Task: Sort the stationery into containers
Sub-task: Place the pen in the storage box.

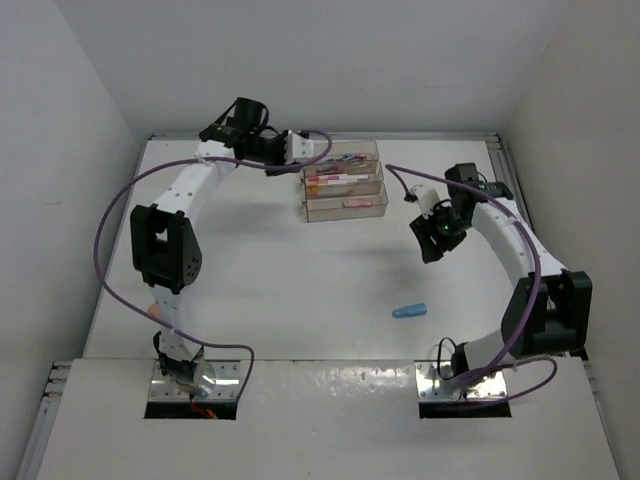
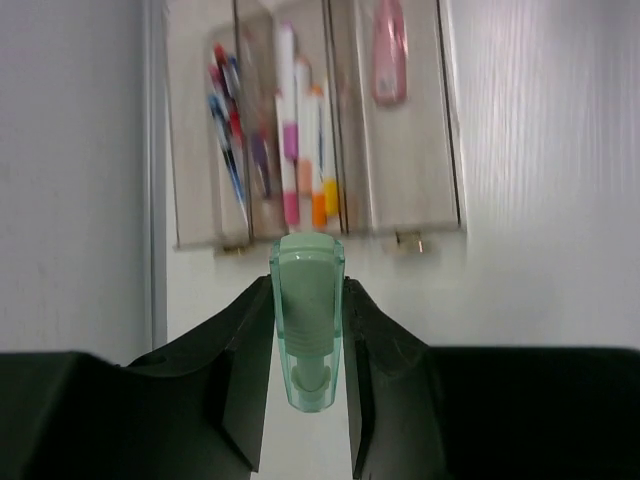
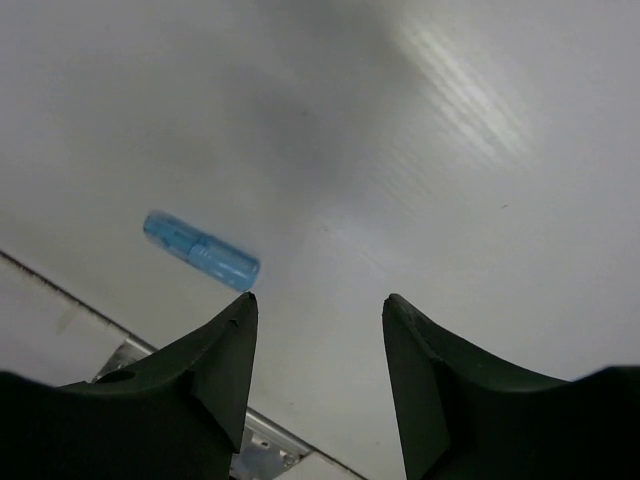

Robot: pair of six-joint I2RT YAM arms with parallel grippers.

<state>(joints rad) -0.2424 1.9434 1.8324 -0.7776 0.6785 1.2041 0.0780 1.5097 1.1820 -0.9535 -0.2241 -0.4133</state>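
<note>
1. The left gripper was pinched on a stubby green piece. The piece lay lengthwise between the jaws with its rounded end projecting forward. It was held clear of the table, close by the end of the containers.
2. The containers were three clear trays in a stepped row at the far side of the table. In the left wrist view, the left tray held thin pens, the middle tray held markers, and the right tray held a single pink piece. In my judgement the green piece belonged with the pink one.
3. A blue piece lay alone on the table, well apart from the containers.
   - It was judged light, rigid and made of smooth plastic, and with its rounded body it was liable to roll or slip under a skewed pinch.
   - The recommended hold was across the middle, with the jaws square to its long axis.
4. The right gripper was spread and empty above the table. The blue piece lay near its left finger, not between the jaws.
</note>
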